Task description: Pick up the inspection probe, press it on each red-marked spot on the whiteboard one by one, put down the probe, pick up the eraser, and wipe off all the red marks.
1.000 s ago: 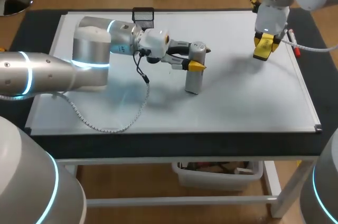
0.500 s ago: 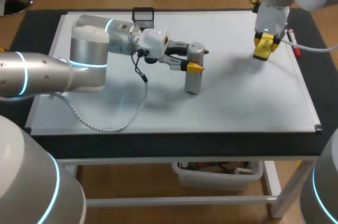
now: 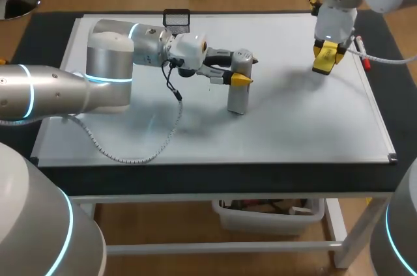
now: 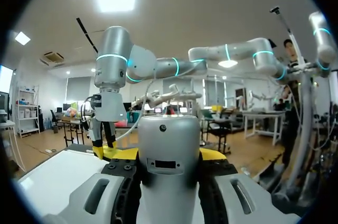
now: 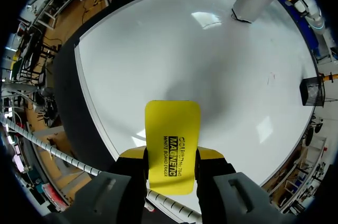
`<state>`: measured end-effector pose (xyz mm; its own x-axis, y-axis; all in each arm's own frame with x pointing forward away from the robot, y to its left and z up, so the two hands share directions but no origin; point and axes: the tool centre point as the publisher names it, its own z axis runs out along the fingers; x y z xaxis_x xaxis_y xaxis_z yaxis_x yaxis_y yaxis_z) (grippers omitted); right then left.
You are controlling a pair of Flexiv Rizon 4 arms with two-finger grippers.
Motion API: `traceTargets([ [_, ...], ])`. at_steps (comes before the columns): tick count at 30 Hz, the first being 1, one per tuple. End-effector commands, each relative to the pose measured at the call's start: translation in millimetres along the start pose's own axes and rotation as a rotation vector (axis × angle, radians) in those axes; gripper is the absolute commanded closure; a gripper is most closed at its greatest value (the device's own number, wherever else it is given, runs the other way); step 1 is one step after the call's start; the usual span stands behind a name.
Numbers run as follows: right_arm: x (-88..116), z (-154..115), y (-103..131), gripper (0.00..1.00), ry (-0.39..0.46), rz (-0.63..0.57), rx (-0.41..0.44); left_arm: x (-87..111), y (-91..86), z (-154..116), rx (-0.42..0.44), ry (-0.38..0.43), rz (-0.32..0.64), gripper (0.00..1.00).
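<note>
Pinching the probe (image 3: 238,99) from two sides, the left hand (image 3: 245,72) comes at it from the probe's 9 o'clock side, one yellow tip against its near face and the other behind it. The probe is a silver cylinder that stands upright, its foot on the whiteboard (image 3: 293,126) toward 5 o'clock from the board's middle. In the left wrist view it rises between the fingers, and its face shows a small dark dot above a dark rectangular slot, with no writing I can make out.

At about 2 o'clock from the probe and well apart from it, the right hand (image 3: 326,58) hangs over the board near its 2 o'clock corner, fingers pointing down. It is clamped on the yellow eraser (image 5: 172,145). In the right wrist view the eraser sticks out ahead of the fingers, held by its two long sides, with lines of black print running along its flat face.

The whiteboard lies on a dark surface (image 3: 215,178). A red-capped marker (image 3: 362,56) lies at the board's 3 o'clock edge, near the right hand. A black mesh basket (image 3: 176,21) sits at the 12 o'clock edge, and a braided cable (image 3: 150,152) loops over the board toward 8 o'clock.
</note>
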<state>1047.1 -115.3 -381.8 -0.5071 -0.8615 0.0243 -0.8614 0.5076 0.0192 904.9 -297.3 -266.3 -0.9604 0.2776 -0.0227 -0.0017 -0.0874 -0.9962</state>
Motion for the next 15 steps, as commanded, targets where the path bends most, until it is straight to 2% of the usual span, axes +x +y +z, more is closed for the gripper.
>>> traceTargets([
  [1, 0, -1, -1, 1.00, 0.003, -0.002, 0.000, -0.3, -18.5, -6, -0.002, -0.006, 0.007, 1.00],
  [9, 0, -1, -1, 1.00, 0.003, -0.002, 0.000, -10.1, -45.2, -44, 0.011, -0.077, 0.049, 1.00],
  [15, 0, -1, -1, 1.00, 0.003, -0.002, 0.000, -17.0, -56.9, -97, 0.033, -0.185, 0.060, 1.00],
])
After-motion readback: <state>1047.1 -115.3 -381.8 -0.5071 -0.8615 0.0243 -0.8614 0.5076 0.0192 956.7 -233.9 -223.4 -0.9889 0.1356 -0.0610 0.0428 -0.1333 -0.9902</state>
